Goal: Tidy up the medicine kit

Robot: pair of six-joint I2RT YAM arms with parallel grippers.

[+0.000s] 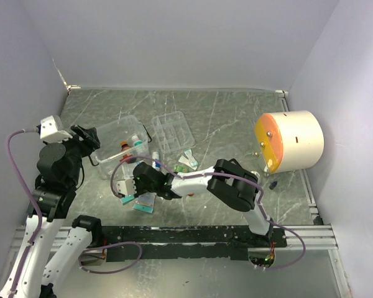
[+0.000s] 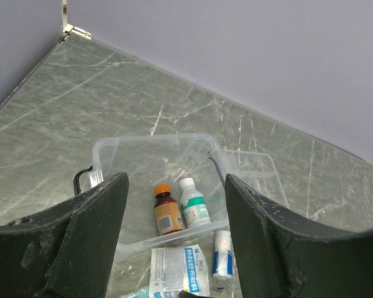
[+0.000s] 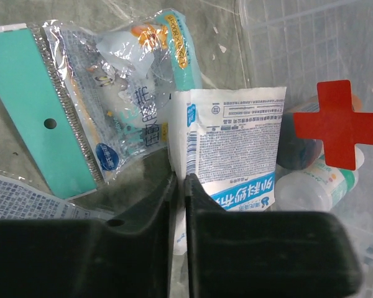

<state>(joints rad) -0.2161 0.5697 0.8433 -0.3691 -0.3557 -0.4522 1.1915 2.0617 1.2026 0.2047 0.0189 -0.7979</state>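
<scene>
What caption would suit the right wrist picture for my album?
Right gripper pinches a white sachet beside the red-cross medicine kit.

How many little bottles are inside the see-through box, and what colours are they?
Small brown bottle with orange cap: 1
Small white bottle with white cap and green label: 1
Total: 2 bottles, both inside the clear plastic box.

My right pincer (image 3: 180,181) is black. The sachet (image 3: 236,143) is white with blue print. The packet (image 3: 25,105) has a teal header band. The medicine kit (image 1: 112,133) is clear, marked with a red cross (image 3: 339,124). The bench (image 1: 236,118) is grey-green marble pattern, veined white.
</scene>
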